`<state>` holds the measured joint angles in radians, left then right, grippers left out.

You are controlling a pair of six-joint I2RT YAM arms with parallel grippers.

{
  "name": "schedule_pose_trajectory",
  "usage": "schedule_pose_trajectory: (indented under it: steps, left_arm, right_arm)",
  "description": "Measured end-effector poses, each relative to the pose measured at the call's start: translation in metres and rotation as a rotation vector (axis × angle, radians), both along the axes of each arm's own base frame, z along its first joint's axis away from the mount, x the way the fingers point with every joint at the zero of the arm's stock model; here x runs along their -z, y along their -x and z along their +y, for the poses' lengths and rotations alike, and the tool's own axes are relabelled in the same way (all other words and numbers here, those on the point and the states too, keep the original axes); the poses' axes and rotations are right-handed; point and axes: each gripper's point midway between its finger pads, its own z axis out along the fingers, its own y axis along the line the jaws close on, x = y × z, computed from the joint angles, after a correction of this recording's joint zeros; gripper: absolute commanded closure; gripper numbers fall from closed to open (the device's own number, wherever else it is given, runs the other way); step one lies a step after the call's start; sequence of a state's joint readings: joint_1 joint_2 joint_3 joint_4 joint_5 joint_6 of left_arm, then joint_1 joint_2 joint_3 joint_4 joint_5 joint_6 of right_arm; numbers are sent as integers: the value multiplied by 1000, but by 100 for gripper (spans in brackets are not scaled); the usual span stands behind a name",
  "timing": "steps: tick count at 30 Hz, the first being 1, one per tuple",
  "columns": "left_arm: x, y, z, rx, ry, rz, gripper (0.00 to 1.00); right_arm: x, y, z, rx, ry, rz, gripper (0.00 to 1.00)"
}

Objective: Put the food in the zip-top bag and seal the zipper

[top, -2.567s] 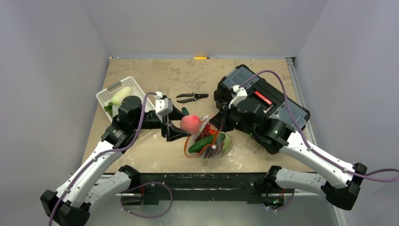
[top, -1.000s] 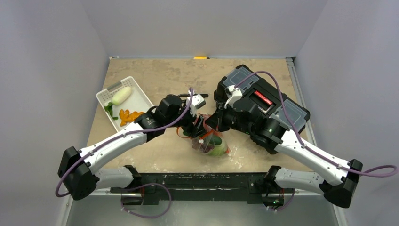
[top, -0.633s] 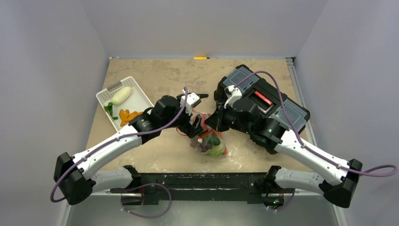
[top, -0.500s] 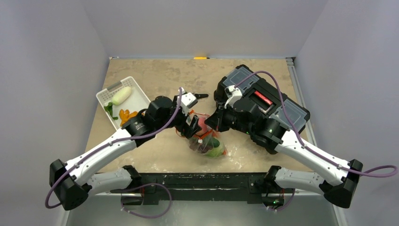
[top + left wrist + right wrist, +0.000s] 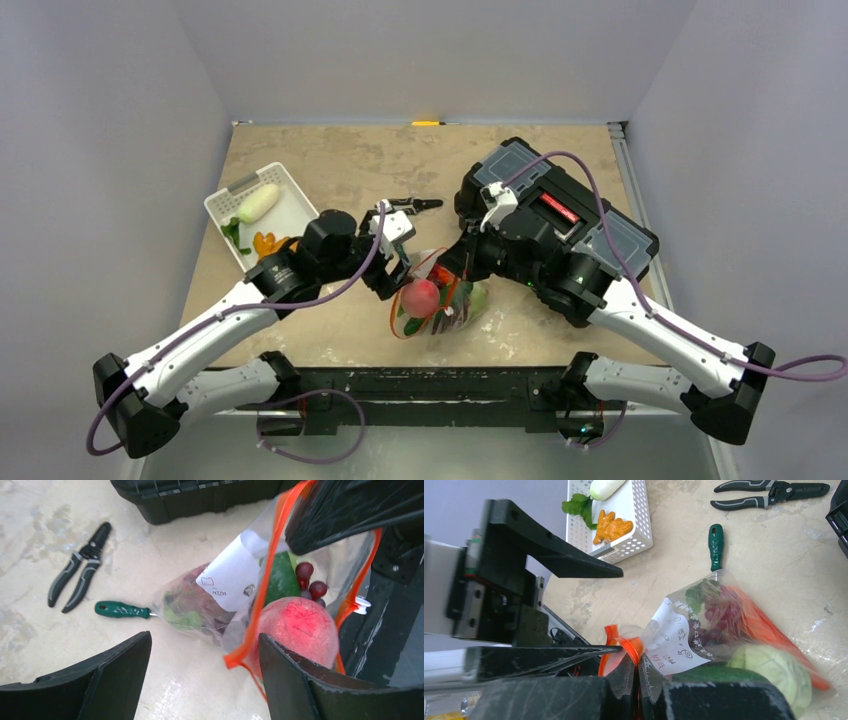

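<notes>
The clear zip-top bag lies on the table between both arms, mouth toward the left. Its orange-red zipper is pinched at one point by my right gripper, which is shut on it and holds the mouth up. A pink-red peach sits in the bag's mouth. Deeper inside are a cucumber, grapes, a cabbage and a carrot. My left gripper is open just left of the mouth, with nothing between its fingers.
A white slotted basket at the left holds an orange piece and a pale green one. Black-handled pliers and a green-handled screwdriver lie behind the bag. A black toolbox sits under the right arm.
My left gripper carried the peach to the bag's mouth, opened, and drew back to the left. The peach now rests in the mouth. The right gripper kept its pinch on the zipper.
</notes>
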<state>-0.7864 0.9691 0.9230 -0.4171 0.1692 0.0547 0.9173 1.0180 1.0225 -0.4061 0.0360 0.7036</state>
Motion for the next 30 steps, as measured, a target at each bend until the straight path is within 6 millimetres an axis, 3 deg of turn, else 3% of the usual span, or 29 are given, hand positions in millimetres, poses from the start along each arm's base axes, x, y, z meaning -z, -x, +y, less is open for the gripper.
schedule_pose_trajectory:
  steps: [3,8,12,17,20,24,27,30]
  left_arm:
    - [18,5,-2,37,-49,51,26]
    - [31,13,-2,63,-79,109,15]
    - [20,11,1,6,-35,106,11]
    - [-10,9,17,-176,106,127,12]
    - [-30,18,30,-263,216,160,21]
    - [-52,43,42,-300,408,228,46]
    - [-50,64,44,-281,502,320,60]
    - [-29,76,36,-272,513,454,66]
  right_arm:
    - [0,1,-1,0,2,0,100]
    - [4,2,-3,0,20,7,100]
    - [2,1,-4,3,21,3,100]
    - [-1,2,-5,0,26,-3,100]
    - [-5,1,-5,-2,26,-11,100]
    - [-10,1,-5,-6,21,-22,100]
    - [-10,1,-5,-8,20,-23,100]
    - [-11,1,-4,-11,17,-23,100]
